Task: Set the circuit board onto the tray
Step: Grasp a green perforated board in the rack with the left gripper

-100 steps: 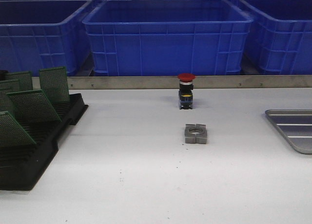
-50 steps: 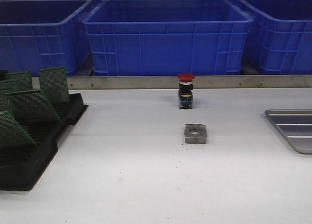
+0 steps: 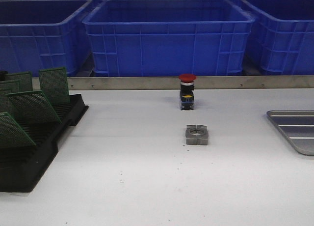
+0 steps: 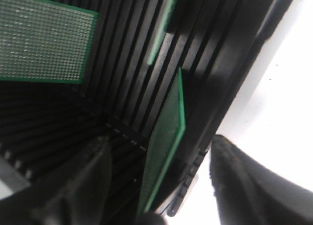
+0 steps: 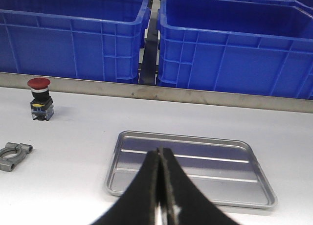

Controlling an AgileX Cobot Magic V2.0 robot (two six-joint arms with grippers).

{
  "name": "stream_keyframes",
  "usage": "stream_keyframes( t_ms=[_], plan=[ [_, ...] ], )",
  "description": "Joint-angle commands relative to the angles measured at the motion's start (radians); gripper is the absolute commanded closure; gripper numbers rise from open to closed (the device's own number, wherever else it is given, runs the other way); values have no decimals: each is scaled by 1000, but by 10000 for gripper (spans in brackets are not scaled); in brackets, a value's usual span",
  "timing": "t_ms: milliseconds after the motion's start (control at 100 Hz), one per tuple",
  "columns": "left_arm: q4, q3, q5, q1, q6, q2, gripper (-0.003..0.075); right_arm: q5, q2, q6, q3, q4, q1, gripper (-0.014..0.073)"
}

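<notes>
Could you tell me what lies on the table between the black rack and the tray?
Front view: a grey metal clamp and a red-capped pushbutton switch between rack and tray.

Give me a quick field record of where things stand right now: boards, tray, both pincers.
circuit boards: green perforated boards leaning in the black slotted rack, table's left side
tray: grey metal tray, no board on it, table's right side
left pincer: open, fingers either side of one board's edge in the rack
right pincer: shut, holding nothing, above the tray's near edge
other items: red-capped pushbutton switch, grey metal clamp block
</notes>
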Motion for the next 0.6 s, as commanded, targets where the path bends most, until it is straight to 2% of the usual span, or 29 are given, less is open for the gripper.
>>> stream_keyframes(
  t_ms=[0, 40, 50, 60, 160, 250, 390, 490, 590],
  plan=[
    [-27, -52, -19, -5, -2, 13, 462, -74, -20, -3, 1, -13, -1, 653],
    [-34, -65, 0, -5, -2, 25, 545, -74, -20, -3, 1, -13, -1, 653],
    [-34, -67, 2, -5, -2, 26, 545, -74, -20, -3, 1, -13, -1, 653],
    [-36, -71, 9, -5, -2, 28, 581, -74, -20, -3, 1, -13, -1, 653],
    [-39, -90, 28, -5, -2, 36, 732, -74, -20, -3, 1, -13, -1, 653],
    [-40, -102, 46, -5, -2, 36, 737, -74, -20, -3, 1, -13, -1, 653],
    [-40, -146, 147, -5, -2, 36, 737, -74, -20, -3, 1, -13, -1, 653],
    [-51, -198, 260, -5, -2, 26, 737, -74, -20, -3, 1, -13, -1, 653],
    [-51, -254, 427, -7, -2, 7, 737, -74, -20, -3, 1, -13, -1, 653]
  ],
)
